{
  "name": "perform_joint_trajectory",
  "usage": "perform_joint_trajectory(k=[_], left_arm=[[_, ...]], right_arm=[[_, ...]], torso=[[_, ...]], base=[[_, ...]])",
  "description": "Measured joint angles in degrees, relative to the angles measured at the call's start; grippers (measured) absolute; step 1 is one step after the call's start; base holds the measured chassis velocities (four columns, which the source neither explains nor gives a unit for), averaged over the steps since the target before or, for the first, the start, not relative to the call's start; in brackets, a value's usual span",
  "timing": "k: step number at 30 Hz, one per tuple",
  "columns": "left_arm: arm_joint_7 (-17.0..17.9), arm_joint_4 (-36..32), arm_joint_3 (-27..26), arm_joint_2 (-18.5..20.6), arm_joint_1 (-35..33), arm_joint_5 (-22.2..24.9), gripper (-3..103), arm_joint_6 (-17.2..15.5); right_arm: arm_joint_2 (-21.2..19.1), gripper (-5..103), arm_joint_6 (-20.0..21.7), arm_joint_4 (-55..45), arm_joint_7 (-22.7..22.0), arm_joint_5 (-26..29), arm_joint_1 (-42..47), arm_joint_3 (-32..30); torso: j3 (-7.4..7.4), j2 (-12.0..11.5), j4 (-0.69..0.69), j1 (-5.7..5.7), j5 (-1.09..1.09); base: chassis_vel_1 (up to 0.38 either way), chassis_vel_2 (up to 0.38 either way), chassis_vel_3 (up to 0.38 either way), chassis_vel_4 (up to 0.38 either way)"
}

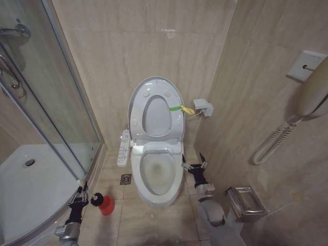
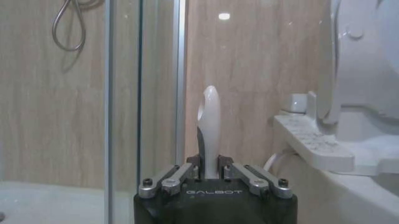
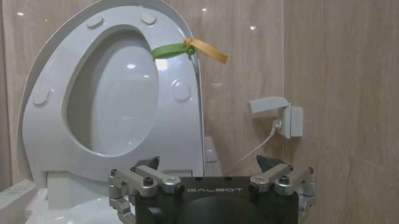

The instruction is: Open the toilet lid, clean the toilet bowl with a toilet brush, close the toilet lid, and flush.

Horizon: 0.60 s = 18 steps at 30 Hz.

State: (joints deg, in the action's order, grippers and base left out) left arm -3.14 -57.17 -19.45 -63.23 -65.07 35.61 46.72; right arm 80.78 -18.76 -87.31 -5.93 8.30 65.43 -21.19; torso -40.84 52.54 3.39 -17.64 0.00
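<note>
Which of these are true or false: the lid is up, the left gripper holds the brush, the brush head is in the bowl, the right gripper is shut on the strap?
1. The lid is up. True.
2. The left gripper is shut on the brush handle. True.
3. The brush head is in the bowl. False: it is beside the red holder on the floor.
4. The right gripper is shut on the strap. False: it is open, beside the bowl.
</note>
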Motion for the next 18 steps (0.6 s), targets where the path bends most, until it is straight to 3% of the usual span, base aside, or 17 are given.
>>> perform_joint_trajectory(k=[18], left_arm=[[-3.4, 9.7, 3.9, -2.1, 8.0, 2.1, 18, -0.7]], right_arm=[[0.0, 100, 0.0, 0.0, 0.0, 0.0, 0.0, 0.0]], torso=[[0.00, 0.0, 0.00, 0.00, 0.00]], base=[[0.000, 0.000, 0.000, 0.000]])
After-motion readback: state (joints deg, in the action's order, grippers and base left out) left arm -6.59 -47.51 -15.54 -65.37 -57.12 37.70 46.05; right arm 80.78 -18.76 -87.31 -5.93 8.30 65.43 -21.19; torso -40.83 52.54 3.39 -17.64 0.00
